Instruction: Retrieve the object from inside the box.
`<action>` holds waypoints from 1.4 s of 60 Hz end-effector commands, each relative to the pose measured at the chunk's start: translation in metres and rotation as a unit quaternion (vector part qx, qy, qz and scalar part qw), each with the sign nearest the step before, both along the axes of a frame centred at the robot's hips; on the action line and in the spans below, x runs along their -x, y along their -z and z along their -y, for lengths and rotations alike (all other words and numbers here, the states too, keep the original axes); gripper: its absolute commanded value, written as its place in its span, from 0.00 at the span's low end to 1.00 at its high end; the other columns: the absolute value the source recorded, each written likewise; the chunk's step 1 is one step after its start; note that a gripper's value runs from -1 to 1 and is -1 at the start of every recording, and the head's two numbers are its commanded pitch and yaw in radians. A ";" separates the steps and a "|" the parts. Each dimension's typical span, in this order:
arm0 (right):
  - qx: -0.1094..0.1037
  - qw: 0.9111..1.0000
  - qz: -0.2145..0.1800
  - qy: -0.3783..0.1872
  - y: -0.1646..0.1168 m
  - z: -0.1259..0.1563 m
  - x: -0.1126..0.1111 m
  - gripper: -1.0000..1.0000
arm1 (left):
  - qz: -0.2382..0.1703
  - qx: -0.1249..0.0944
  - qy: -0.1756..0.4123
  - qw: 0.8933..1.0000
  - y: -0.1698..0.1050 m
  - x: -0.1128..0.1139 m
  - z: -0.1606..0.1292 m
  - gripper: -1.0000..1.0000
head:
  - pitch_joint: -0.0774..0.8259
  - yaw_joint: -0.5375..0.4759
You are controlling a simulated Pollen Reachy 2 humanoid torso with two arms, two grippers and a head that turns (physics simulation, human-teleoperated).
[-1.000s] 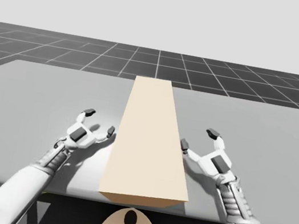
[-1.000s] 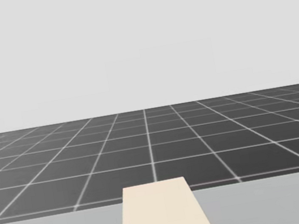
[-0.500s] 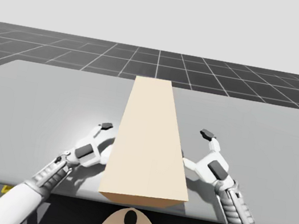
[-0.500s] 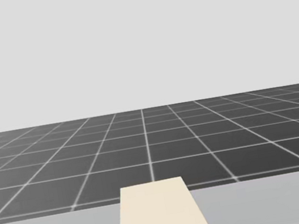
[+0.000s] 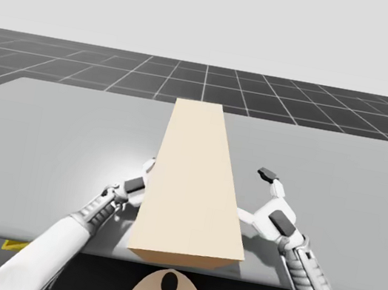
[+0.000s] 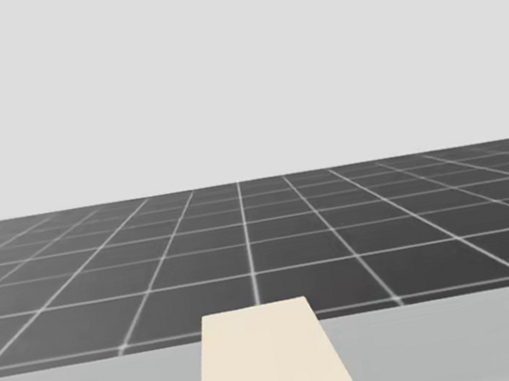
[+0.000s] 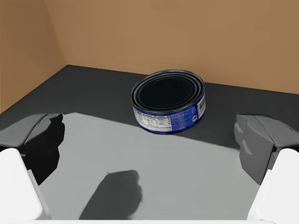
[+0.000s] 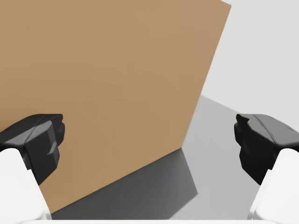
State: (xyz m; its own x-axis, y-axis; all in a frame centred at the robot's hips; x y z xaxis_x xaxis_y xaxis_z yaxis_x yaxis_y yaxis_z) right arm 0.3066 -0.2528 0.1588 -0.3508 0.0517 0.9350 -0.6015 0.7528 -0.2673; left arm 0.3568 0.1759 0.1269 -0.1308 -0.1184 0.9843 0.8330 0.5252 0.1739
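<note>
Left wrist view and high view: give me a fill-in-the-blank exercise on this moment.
1. Ahead of the left gripper, inside the tan box, stands a short ____ can.
2. The left gripper's fingers are ____.
3. The right gripper is at the tan box's ____ side.
Missing words: blue; open; right.

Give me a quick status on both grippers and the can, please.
Left gripper open, at tan box side opening. Right gripper open, beside box's outer wall. Blue can ahead of left gripper, untouched. Path to it clear.
</note>
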 end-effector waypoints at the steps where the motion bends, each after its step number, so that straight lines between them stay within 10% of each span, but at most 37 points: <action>1: -0.003 1.000 0.004 -0.007 -0.002 0.000 0.002 0.00 | -0.016 0.002 0.025 1.000 0.004 -0.012 0.023 0.00 | 0.09 0.50; 74: -0.007 0.999 0.035 -0.025 -0.009 -0.003 0.011 0.00 | -0.053 -0.049 0.220 0.973 0.037 -0.064 0.075 0.00 | 0.16 0.46; 76: -0.007 0.999 0.035 -0.025 -0.009 -0.003 0.011 0.00 | -0.057 -0.047 0.223 0.972 0.039 -0.064 0.075 0.06 | 0.16 0.45; 78: -0.007 0.999 0.036 -0.025 -0.009 -0.003 0.011 0.00 | -0.059 -0.047 0.223 0.972 0.041 -0.064 0.074 0.59 | 0.16 0.45; 80: -0.007 0.999 0.036 -0.025 -0.009 -0.004 0.011 0.00 | -0.064 -0.048 0.225 0.971 0.042 -0.065 0.072 0.90 | 0.16 0.45; 84: -0.007 0.999 0.037 -0.025 -0.009 -0.004 0.011 0.00 | -0.073 -0.047 0.228 0.970 0.043 -0.065 0.071 0.97 | 0.16 0.45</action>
State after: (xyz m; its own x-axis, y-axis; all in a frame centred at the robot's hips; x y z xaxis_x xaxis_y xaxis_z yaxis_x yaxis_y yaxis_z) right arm 0.2955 -0.2493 0.1676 -0.4178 0.0202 0.9083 -0.6177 0.7268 -0.3003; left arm 0.4339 0.1089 0.1133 -0.1675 -0.1333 0.9768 0.9607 0.2004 0.1921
